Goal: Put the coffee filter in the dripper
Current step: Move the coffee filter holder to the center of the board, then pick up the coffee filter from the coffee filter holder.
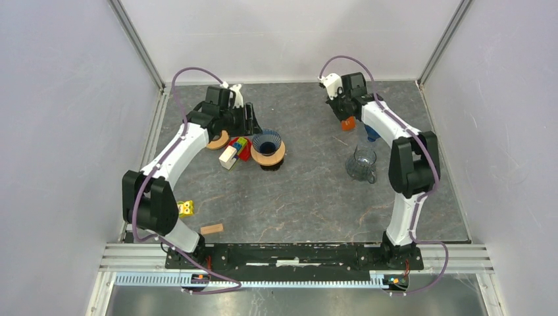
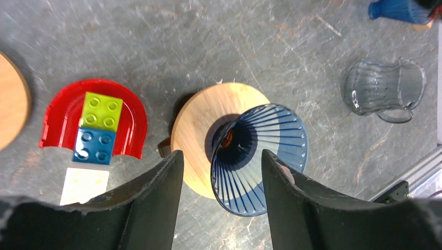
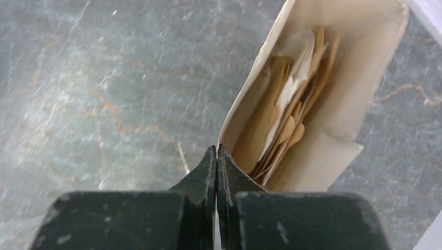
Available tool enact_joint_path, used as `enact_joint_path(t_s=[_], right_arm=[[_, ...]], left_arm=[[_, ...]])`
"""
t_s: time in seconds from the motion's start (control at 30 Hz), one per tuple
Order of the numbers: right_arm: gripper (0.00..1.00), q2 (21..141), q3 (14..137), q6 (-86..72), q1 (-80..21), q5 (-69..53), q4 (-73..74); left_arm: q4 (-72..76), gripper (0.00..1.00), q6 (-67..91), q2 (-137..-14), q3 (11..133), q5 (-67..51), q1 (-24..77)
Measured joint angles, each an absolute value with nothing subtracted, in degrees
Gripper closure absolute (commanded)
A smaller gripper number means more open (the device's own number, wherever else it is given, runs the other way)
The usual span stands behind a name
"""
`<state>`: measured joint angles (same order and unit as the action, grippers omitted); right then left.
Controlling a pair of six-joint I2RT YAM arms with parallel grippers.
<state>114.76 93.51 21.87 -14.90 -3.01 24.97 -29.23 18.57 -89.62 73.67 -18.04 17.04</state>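
The dripper point(image 2: 271, 151), a blue ribbed cone seated in a wooden ring point(image 2: 198, 135), stands left of centre on the table point(image 1: 267, 145). My left gripper point(image 2: 221, 166) hovers above it, open, its fingers straddling the cone's near rim without touching it. Brown coffee filters point(image 3: 292, 114) stand packed in a cream box point(image 3: 365, 78) in the right wrist view. My right gripper point(image 3: 216, 151) is shut, its tips meeting at the box's left wall. Whether the wall is pinched between them I cannot tell. No filter lies between them. It works just right point(image 1: 345, 117) of centre.
A glass jug point(image 1: 361, 163) stands in front of the right arm. A red arch point(image 2: 57, 114) carrying green and blue bricks, a cream block point(image 1: 228, 157) and a wooden disc point(image 2: 10, 99) lie by the dripper. A yellow piece point(image 1: 186, 209) and a wooden block point(image 1: 211, 229) sit near left.
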Motion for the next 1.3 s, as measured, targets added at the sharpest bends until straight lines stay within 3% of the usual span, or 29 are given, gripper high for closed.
enact_joint_path(t_s=[0.37, 0.6, 0.63, 0.73, 0.8, 0.9, 1.1, 1.3], right_arm=[[1.00, 98.9, 76.5, 18.8, -18.3, -13.5, 23.2], [0.91, 97.4, 72.9, 18.9, -23.8, -16.2, 22.3], [0.88, 97.4, 72.7, 19.0, -24.2, -16.4, 22.2], [0.68, 97.4, 72.7, 19.5, -24.4, -16.7, 21.9], [0.48, 97.4, 72.7, 19.7, -24.4, -16.8, 21.6], [0.41, 97.4, 72.8, 20.0, -24.4, -16.6, 21.7], [0.45, 96.5, 76.7, 20.3, -24.4, -15.8, 24.2], [0.59, 94.1, 84.2, 20.3, -24.4, -11.0, 25.3]], left_arm=[[-31.7, 0.36, 15.6, -88.2, 79.2, -18.0, 16.5], [-32.3, 0.36, 15.6, -88.0, 79.2, -18.0, 16.5], [-32.5, 0.35, 15.6, -87.8, 79.2, -18.0, 16.5], [-32.4, 0.34, 15.6, -86.7, 78.9, -18.0, 16.5], [-32.3, 0.33, 15.6, -85.7, 78.6, -18.0, 16.5], [-32.0, 0.32, 15.6, -84.6, 78.3, -17.9, 16.5], [-31.4, 0.32, 15.6, -84.1, 78.3, -17.9, 16.5], [-31.3, 0.32, 15.6, -84.1, 78.3, -17.9, 16.5]])
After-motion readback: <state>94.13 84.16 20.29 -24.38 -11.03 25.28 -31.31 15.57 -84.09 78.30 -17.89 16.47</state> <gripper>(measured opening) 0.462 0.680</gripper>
